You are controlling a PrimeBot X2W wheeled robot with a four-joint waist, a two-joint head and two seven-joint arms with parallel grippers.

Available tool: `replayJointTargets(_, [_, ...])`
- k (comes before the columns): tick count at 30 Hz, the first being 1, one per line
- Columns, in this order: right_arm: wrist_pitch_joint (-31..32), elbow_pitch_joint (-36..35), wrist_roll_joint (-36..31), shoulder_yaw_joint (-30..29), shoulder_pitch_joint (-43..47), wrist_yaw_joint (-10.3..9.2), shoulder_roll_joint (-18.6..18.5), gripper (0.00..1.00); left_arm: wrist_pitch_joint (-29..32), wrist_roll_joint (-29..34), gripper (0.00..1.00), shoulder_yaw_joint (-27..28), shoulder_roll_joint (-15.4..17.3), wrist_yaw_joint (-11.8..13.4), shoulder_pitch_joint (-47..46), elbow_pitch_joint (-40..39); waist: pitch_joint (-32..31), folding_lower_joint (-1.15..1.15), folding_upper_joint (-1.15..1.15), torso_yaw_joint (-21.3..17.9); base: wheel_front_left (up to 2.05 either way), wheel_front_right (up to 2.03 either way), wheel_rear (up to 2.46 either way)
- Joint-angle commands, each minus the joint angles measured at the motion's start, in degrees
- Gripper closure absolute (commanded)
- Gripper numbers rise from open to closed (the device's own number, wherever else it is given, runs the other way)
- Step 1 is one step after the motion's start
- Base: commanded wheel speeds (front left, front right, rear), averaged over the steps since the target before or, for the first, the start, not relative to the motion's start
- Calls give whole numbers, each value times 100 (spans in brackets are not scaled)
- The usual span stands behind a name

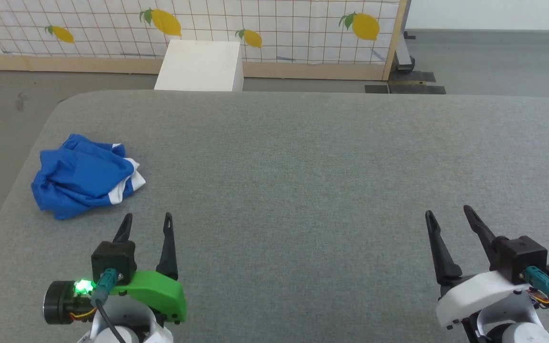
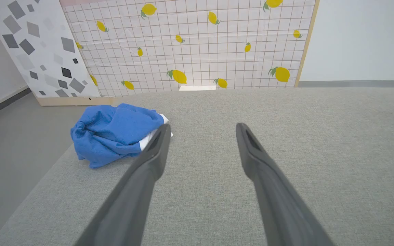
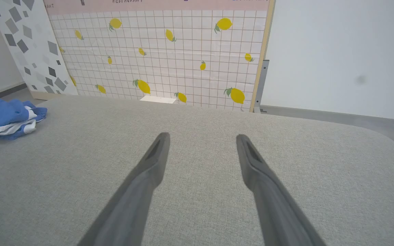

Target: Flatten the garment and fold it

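- Head view: shorts [image 1: 84, 176] lie in a crumpled heap on the grey pad [image 1: 303, 166], far left, near its left edge. Bright blue, fabric bunched in folds, white trim showing on the heap's right side. Not flat, not folded.
- L gripper [image 1: 148, 216] at lower left, fingers apart & empty. Tips are near the shorts, not touching. R gripper [image 1: 448, 210] at lower right, also spread & empty, well apart from the shorts.
- White box [image 1: 200, 64] on the floor beyond the pad, in front of a lemon-print panel [image 1: 279, 28].
- L wrist view: shorts [image 2: 115, 131] sit ahead-left of L gripper [image 2: 203, 125]. Rumpled blue mound w/ a white bit at its right edge, partly behind the left finger. Fingers wide over bare pad.
- R wrist view: shorts [image 3: 2, 118] at far left, cut off by the frame. Blue w/ white stripe folds facing the cam. R gripper [image 3: 202, 135] spread, empty, over bare pad.
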Motion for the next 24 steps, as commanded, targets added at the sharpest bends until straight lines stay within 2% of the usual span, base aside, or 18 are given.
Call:
replayJointTargets(1, [-43,-29,55,1,-56,-5,12,0,-38,-35,0,-12,56,34,4,0,-2,0,0,1,0,0,0])
replayJointTargets(14, [-63,-48,120,10,-36,-6,14,0,30,-115,0,-106,119,42,26,43,3,0,0,44,0,0,0])
replayJointTargets(24, [-101,-75,198,72,8,-7,16,0,85,-138,0,-172,209,74,8,67,7,0,0,288,0,0,0])
